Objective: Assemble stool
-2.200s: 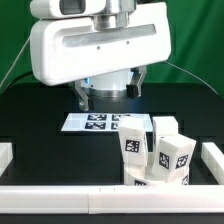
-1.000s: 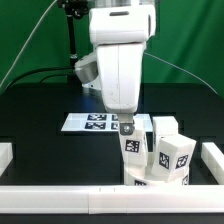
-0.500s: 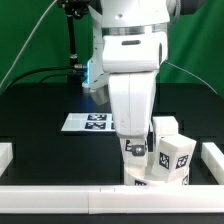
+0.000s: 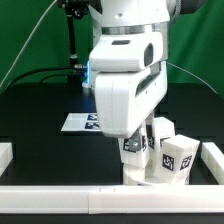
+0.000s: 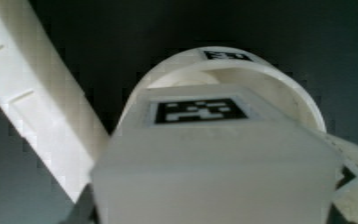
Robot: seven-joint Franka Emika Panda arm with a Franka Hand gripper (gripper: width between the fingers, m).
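Several white blocky stool legs with black-and-white tags stand clustered at the exterior view's right front. One leg (image 4: pixel 178 158) is in plain sight and another (image 4: pixel 161 128) is behind it. My gripper (image 4: pixel 133 141) is low over a third leg (image 4: pixel 133 147); a grey finger shows below the arm's white body. In the wrist view that leg (image 5: pixel 211 150) fills the picture, very close, with its tag facing the camera. The jaws are shut on it. The round seat is under the legs.
The marker board (image 4: pixel 76 122) lies on the black table behind the arm. White border blocks run along the front (image 4: pixel 60 200), the left (image 4: pixel 5 155) and the right (image 4: pixel 212 156). One long white border shows in the wrist view (image 5: pixel 34 100).
The arm has turned and come down from above the marker board onto the leg cluster. The gripper now sits lower around the nearest leg.
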